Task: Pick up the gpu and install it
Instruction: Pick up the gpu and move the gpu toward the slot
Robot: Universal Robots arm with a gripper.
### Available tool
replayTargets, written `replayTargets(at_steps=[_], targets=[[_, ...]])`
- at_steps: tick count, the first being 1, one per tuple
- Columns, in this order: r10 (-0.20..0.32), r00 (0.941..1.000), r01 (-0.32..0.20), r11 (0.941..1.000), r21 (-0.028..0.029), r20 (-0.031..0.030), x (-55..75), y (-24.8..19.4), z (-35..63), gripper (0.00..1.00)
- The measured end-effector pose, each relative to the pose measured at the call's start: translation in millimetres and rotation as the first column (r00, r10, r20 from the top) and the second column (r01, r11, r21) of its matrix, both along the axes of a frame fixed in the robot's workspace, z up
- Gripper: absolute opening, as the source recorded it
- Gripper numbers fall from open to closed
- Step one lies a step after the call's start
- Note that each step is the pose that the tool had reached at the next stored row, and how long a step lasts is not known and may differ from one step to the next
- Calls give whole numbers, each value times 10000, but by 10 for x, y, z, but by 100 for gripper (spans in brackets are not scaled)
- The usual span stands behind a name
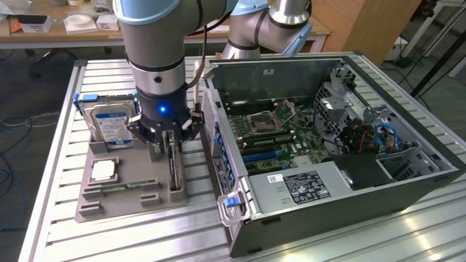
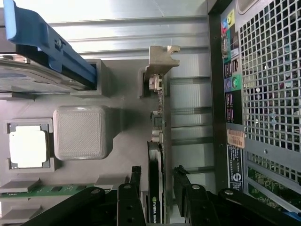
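Hard drive: a silver, blue-labelled hard drive (image 1: 109, 124) stands upright at the far left of the grey plastic holder tray (image 1: 131, 206) on the slatted metal desk (image 1: 62, 109).
End effector: my end effector (image 1: 170, 148) is partly open and grips nothing, with its fingers (image 2: 135, 188) on either side of the card and gaps showing.
Gpu: the long dark gpu card (image 1: 174, 176) with its silvery end bracket stands on edge in the tray's right slot.
Case: the open black computer case (image 1: 350, 232) lies just to its right.
Risk: if I close off-centre, one finger would likely push first and tilt the card. The bracket could also snag the case wall.
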State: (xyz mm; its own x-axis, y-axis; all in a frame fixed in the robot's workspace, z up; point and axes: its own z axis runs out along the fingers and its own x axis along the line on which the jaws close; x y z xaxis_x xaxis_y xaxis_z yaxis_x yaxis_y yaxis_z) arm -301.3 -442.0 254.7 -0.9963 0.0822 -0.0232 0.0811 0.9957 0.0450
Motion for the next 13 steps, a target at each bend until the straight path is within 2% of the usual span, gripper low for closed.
replayTargets(at_steps=[9, 13], targets=[[-1, 10000, 1, 10000, -1, 0, 0, -3, -45, 41], [0, 10000, 0, 10000, 1, 1, 0, -35, -76, 41]])
